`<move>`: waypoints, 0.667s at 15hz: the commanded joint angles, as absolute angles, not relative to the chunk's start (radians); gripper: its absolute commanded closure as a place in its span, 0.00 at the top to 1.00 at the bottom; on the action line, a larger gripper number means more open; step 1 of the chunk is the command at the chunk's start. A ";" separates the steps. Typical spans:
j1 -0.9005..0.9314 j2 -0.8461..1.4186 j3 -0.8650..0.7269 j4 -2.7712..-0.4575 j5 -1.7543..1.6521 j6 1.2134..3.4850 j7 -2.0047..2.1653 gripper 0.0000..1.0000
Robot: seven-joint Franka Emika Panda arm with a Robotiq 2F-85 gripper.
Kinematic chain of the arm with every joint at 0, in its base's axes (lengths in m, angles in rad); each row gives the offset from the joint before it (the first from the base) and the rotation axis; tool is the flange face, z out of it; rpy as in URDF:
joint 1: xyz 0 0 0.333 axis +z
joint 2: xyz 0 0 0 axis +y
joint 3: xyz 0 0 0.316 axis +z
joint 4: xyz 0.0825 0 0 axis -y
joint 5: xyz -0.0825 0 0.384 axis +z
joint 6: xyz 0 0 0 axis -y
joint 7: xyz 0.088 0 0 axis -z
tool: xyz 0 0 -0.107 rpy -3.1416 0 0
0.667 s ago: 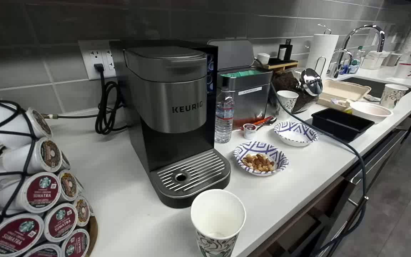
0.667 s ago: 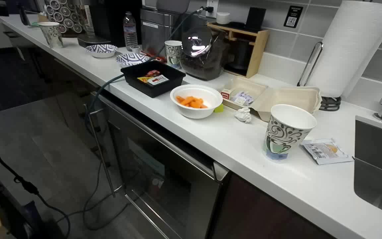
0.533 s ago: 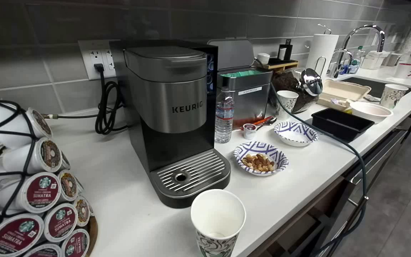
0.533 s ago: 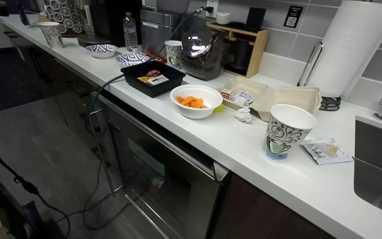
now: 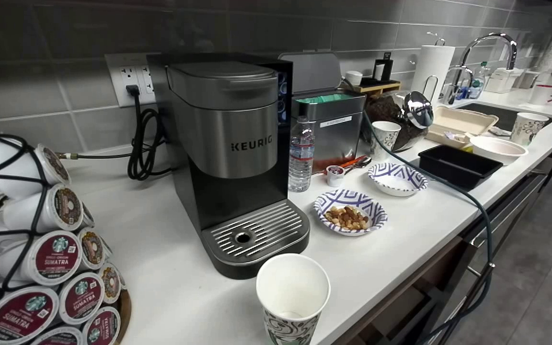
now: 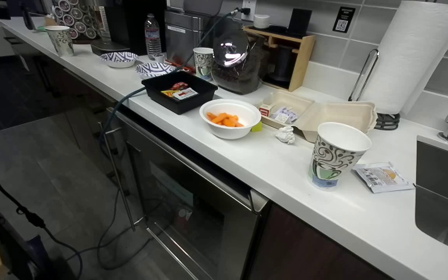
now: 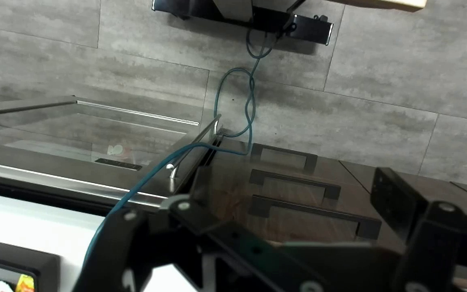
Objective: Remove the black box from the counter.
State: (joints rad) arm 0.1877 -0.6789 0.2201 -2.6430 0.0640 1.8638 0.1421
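The black box (image 6: pixel 167 102) is a shallow black tray with low walls and small red, yellow and white packets inside. It sits on the white counter (image 6: pixel 270 165) near the front edge, between a patterned bowl and a white bowl. It also shows in an exterior view (image 5: pixel 453 175), and part of its rim shows at the lower left of the wrist view (image 7: pixel 48 265). My gripper (image 7: pixel 297 190) is open, with nothing between its fingers. It faces the dark drawer fronts and floor, with the box off to its left in the wrist view. Neither exterior view shows the gripper.
A teal cable (image 6: pixel 125 99) crosses the counter beside the box and hangs over the edge. A white bowl of carrots (image 6: pixel 230 133) stands close to the box. Patterned bowls (image 5: pixel 403 191), a paper cup (image 6: pixel 335 159) and a beige takeout container (image 6: pixel 336 116) share the counter.
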 commanded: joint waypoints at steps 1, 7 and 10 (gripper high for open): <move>0.118 -0.694 0.158 -2.701 0.077 1.879 0.204 1.00; -0.122 -0.639 -0.015 -2.754 -0.020 1.893 0.214 1.00; -0.228 -0.623 -0.085 -2.732 -0.040 1.887 0.240 1.00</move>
State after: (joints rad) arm -0.1514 -0.6557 -0.0390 -2.7568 -0.0241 1.8766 0.1983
